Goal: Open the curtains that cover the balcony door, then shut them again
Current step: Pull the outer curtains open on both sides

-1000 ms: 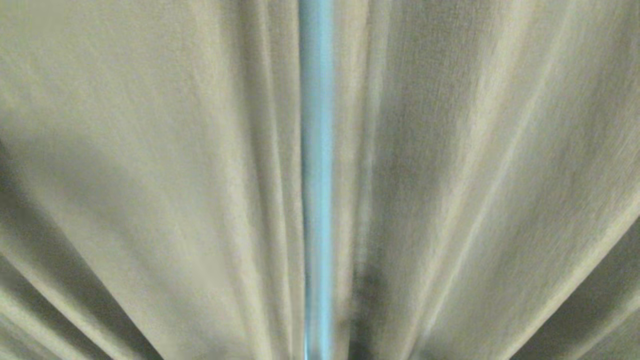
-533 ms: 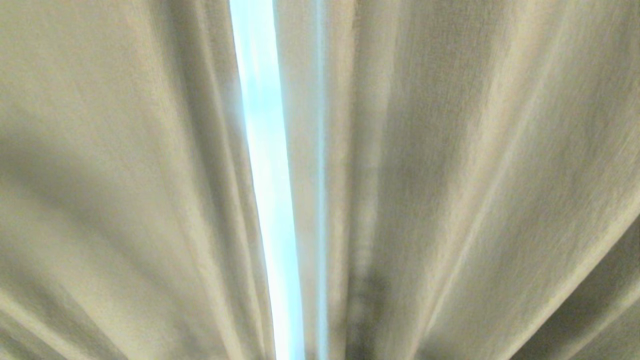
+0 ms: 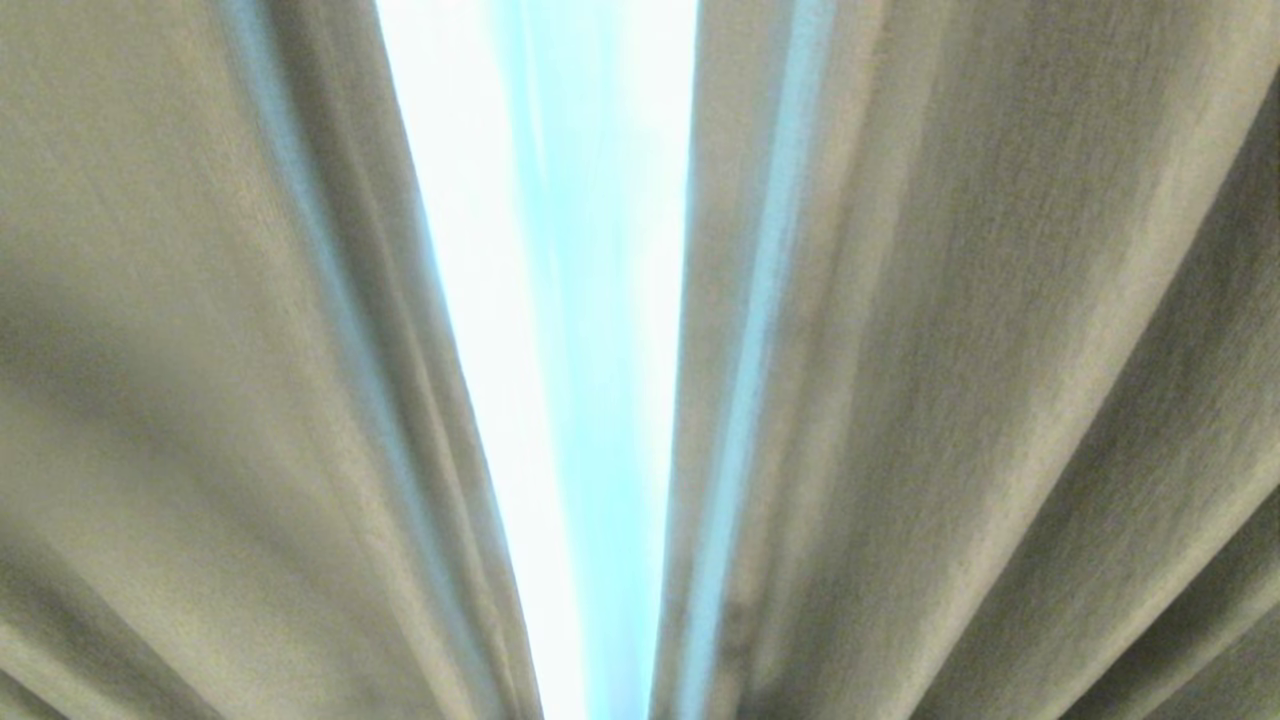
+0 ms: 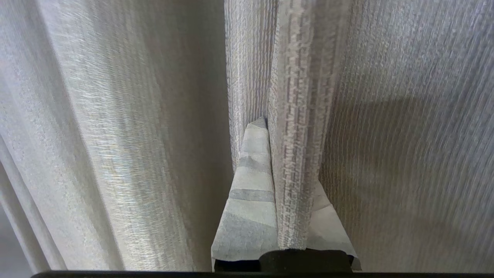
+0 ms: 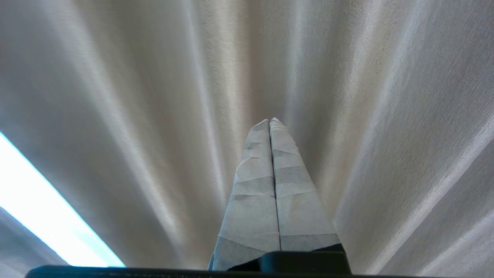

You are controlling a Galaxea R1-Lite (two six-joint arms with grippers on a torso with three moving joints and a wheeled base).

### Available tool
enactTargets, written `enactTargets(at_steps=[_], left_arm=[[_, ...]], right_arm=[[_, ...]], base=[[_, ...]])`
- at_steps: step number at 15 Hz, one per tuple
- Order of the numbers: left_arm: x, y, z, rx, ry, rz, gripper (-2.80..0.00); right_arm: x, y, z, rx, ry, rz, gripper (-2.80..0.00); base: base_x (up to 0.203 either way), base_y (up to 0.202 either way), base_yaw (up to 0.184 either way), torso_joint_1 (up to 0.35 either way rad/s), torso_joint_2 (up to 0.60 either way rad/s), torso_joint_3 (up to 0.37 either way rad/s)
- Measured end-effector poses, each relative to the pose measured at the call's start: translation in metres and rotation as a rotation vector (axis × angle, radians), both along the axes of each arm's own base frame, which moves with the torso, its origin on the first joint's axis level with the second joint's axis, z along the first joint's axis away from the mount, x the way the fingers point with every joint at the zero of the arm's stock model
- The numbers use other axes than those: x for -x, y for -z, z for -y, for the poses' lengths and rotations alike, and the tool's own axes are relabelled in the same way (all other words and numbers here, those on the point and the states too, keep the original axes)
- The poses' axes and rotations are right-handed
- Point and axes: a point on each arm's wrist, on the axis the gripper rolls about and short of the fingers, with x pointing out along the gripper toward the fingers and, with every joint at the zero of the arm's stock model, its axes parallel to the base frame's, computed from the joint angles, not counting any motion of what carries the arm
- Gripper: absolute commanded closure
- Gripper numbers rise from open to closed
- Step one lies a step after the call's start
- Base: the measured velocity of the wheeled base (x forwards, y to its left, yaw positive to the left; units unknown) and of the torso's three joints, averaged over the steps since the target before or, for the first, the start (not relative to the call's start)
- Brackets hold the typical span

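One fold of the curtains (image 4: 293, 154) is pinched in my closed left pincer (image 4: 283, 185), so I should draw sideways steadily, not tugging downward, right pincer (image 5: 270, 123) shut empty.

In the head view, the bright gap (image 3: 560, 330) between the two thick beige-grey woven curtain panels is now much wider than a second ago, when it was only a thin blue-white sliver. The left curtain panel (image 3: 200, 380) has shifted leftward, its inner edge now slanting from upper left to lower centre. White daylight fills the opening where fabric hung before.
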Motion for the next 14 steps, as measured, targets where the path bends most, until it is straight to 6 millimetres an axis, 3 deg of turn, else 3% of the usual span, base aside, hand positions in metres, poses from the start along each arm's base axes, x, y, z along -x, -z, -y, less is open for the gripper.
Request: enactTargets(at_steps=[6, 11, 14], left_arm=[[-0.003, -0.015, 0.018, -0.026, 0.037, 0.020, 0.00], [-0.021, -0.036, 0.062, -0.074, 0.154, 0.062, 0.00], [-0.026, -0.039, 0.089, -0.079, 0.221, 0.068, 0.00]], right_arm=[[0.000, 0.000, 0.000, 0.000, 0.001, 0.000, 0.00], [0.000, 0.000, 0.000, 0.000, 0.000, 0.000, 0.00], [0.000, 0.000, 0.000, 0.000, 0.001, 0.000, 0.00]], base=[[0.000, 0.000, 0.000, 0.000, 0.00, 0.000], [0.000, 0.000, 0.000, 0.000, 0.00, 0.000], [0.000, 0.000, 0.000, 0.000, 0.00, 0.000]])
